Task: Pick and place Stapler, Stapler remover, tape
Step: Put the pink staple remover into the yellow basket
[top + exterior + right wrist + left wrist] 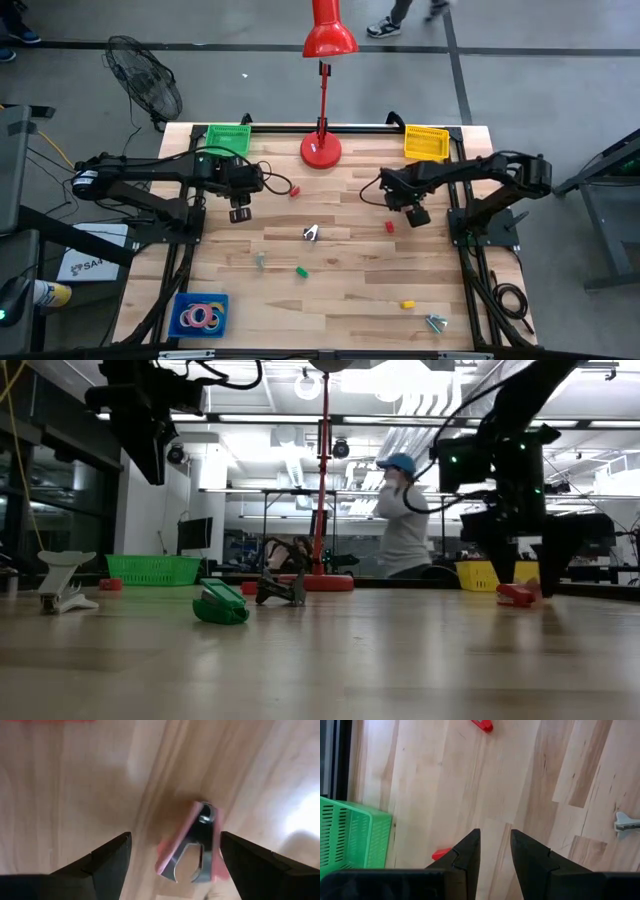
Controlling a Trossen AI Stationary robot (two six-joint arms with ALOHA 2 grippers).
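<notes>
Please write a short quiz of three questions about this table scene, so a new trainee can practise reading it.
1. True or false: the right gripper is open, with the pink staple remover lying on the table between its fingers.
2. Which tray holds the tape rolls?
A. green basket
B. yellow basket
C. blue tray
3. Fill in: the left gripper hovers near the ____ basket, holding nothing.

Key
1. True.
2. C.
3. Green.
</notes>
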